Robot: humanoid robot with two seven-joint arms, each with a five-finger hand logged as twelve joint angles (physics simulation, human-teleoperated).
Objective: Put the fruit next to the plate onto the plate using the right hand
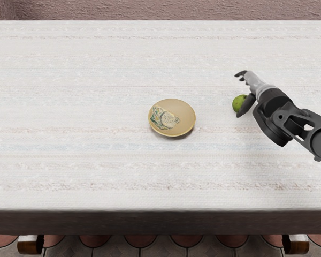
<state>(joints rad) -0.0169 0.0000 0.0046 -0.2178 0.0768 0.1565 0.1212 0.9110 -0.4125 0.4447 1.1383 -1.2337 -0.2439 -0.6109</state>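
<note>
Nothing placed yet: green fruit [238, 102] on table [96, 64], right of the plate [172, 118]. Right hand [251, 92] open, just beyond fruit from plate. Left: gripping, carrying, placing.

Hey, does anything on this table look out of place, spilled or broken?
Nothing stands out. The plate sits flat and whole on the table; the green fruit lies to its right, not yet on it, with the right robot hand beside it, fingers spread. No spill or damage shows.
</note>
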